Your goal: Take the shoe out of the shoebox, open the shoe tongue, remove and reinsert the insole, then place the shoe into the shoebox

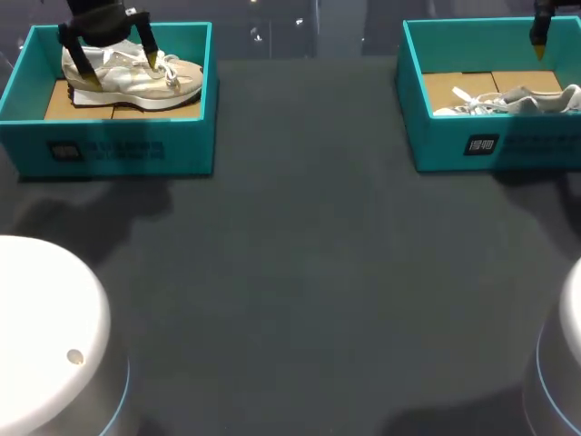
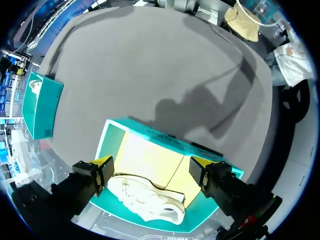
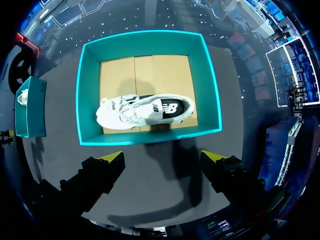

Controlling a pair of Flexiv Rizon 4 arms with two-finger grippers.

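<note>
A cream shoe (image 1: 136,74) stands upright in the left teal shoebox (image 1: 118,150). My left gripper (image 1: 118,62) hangs open over its heel end, one finger on each side. In the left wrist view the shoe (image 2: 145,197) lies below and between the yellow fingertips (image 2: 103,163), with a gap on both sides of it. A white shoe (image 1: 513,100) stands upright in the right shoebox (image 1: 481,145). My right gripper (image 1: 542,44) hangs open high above it. In the right wrist view that shoe (image 3: 145,110) and its box (image 3: 150,137) lie ahead of the right gripper (image 3: 162,159).
The dark grey table (image 1: 300,272) stretches between the two boxes. White robot bases stand at the front left (image 1: 41,336) and front right (image 1: 567,354) corners. Each box has a brown cardboard floor (image 3: 145,75).
</note>
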